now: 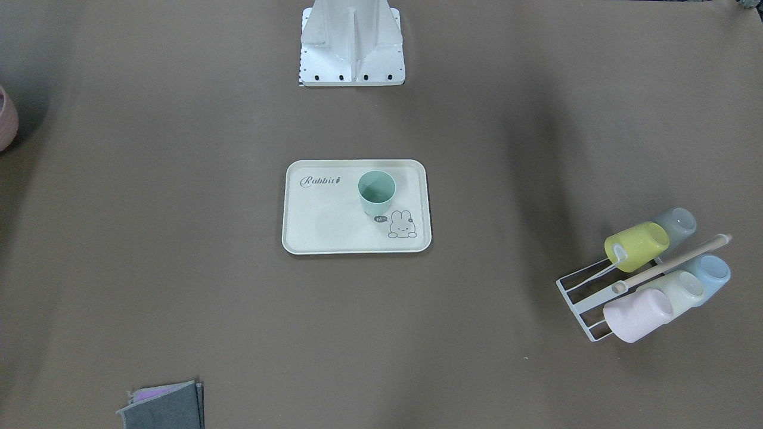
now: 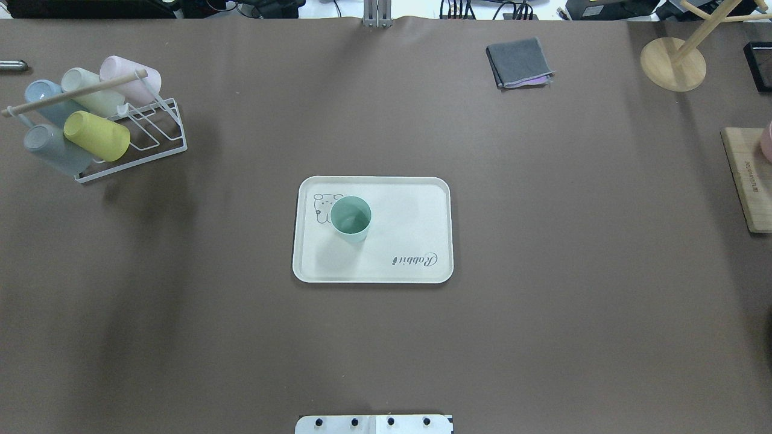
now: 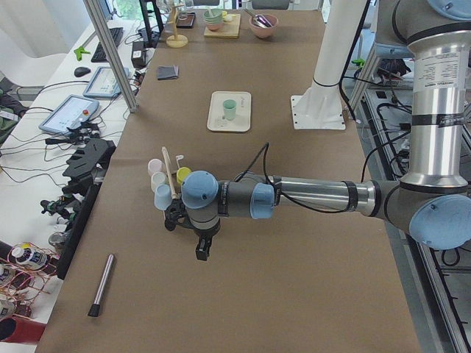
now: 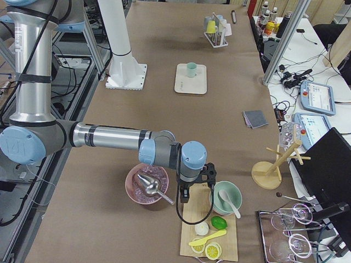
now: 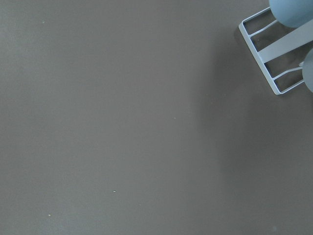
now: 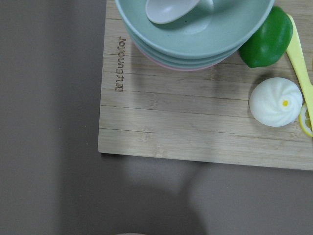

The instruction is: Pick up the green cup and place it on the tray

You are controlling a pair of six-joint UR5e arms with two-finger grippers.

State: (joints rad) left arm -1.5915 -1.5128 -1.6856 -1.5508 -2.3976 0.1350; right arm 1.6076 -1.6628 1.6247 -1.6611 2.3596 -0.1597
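At the table's left end, by the far-left corner, a white wire rack (image 2: 172, 129) holds five pastel plastic cups standing upside down under a wooden dowel (image 2: 75, 92): a pink cup (image 2: 129, 75), a pale whitish-green cup (image 2: 84, 87), a light blue cup (image 2: 45, 99), a grey-blue cup (image 2: 51, 150) and a yellow-green cup (image 2: 96, 135). The left gripper (image 3: 201, 251) hangs pointing down over bare brown tabletop just beside this rack, on its near side. Only the side view shows its fingers, so I cannot tell how far apart they are, but they hold nothing.

In the middle of the table lies a cream rectangular tray (image 2: 410, 205) with grey "Rabbit" script. The small mint-green plastic cup (image 2: 351, 218) stands upright on the tray's left half, mouth up, touching the bunny drawing.

Toward the far edge, right of centre, lies a folded grey cloth (image 2: 518, 60). A round-based wooden stand (image 2: 672, 63) occupies the far-right corner. At the right edge sits a bamboo board (image 2: 748, 181). The right gripper (image 4: 184, 194) hangs over its edge beside a pink bowl (image 4: 145, 186). Its opening cannot be judged either.
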